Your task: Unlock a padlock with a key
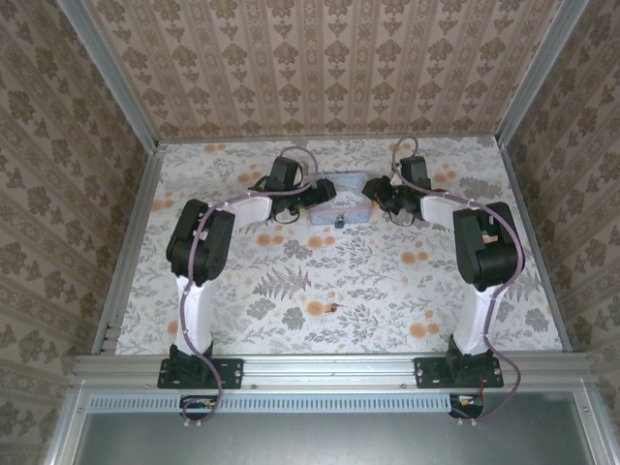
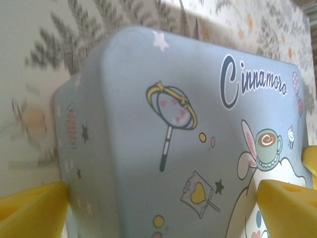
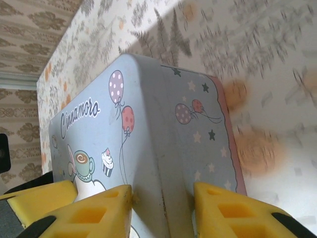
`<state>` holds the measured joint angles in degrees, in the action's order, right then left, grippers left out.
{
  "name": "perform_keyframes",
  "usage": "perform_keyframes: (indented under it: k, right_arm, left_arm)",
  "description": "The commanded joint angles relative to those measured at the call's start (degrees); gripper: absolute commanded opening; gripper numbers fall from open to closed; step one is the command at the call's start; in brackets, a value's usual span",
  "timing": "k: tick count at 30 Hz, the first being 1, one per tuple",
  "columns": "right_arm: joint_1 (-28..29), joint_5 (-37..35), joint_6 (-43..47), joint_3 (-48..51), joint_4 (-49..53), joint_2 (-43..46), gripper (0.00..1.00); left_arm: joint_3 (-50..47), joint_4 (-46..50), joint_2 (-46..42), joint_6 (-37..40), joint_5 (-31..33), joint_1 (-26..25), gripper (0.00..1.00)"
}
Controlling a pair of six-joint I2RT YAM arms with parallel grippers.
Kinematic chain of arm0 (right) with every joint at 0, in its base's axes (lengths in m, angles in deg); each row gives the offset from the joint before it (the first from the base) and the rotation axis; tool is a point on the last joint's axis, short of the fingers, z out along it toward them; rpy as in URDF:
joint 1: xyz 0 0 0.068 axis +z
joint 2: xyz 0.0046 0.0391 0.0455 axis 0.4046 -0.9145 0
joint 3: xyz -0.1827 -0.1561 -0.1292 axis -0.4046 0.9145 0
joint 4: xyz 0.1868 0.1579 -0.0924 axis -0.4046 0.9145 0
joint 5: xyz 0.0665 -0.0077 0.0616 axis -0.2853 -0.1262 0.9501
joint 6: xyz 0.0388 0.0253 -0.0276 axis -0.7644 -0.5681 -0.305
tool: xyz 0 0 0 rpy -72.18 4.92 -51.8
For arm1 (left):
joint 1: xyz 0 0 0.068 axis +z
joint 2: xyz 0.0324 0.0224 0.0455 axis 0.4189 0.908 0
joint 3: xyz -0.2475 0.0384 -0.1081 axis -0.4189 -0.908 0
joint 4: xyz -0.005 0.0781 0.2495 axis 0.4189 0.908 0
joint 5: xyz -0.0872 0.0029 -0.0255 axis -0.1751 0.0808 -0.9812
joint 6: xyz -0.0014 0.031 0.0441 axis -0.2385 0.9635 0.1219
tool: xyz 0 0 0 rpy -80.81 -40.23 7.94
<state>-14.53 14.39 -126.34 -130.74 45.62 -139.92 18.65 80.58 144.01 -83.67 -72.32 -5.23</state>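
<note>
Top external: we see the padlock (image 1: pixel 341 222) hanging on the tin's (image 1: pixel 339 199) near side.
Key (image 1: pixel 332 308): well apart, toward the near edge.
Left gripper (image 2: pixel 162 188): jaws spread wide, straddling the tin's corner.
Right gripper (image 3: pixel 162 191): jaws clamped on the tin's edge.

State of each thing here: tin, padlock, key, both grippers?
tin: lid down.
padlock: at the tin's near side; too small to tell if locked.
key: loose on the table, unheld.
left gripper: fingers wide astride the tin; grip unclear.
right gripper: closed on the tin's edge.
</note>
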Motion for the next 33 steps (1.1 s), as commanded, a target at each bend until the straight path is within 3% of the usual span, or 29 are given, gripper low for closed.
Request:
perform_keyframes:
  k: [1,9,16,21,29,33]
  right_arm:
    - [3.74,2.37,-2.44,6.64,-5.04,4.16,0.38]
    - [6.1,0.67,-3.96,17.72,-9.13,11.23,0.42]
    - [6.28,-0.5,-2.42,16.86,-6.29,12.03,0.63]
    - [5.88,-3.36,-0.95,16.33,-2.74,13.66,0.7]
    - [4.88,-6.2,1.36,21.86,2.36,22.68,0.68]
    - [8.16,-5.65,5.99,24.52,8.58,27.95,0.65]
  left_arm:
    - [-4.87,-6.69,-6.09,-0.68,-2.05,-3.83,0.97]
    - [-18.11,-10.32,-13.96,-2.35,2.17,-5.86,0.98]
    - [-17.26,-9.39,-12.67,-1.76,2.58,-3.93,1.0]
    - [-16.91,-9.96,-12.32,-1.93,1.53,-1.07,1.0]
    - [-23.57,-11.78,-19.92,-2.5,-0.21,5.35,1.0]
    - [-26.42,-8.99,-26.48,-1.35,-1.69,6.97,1.0]
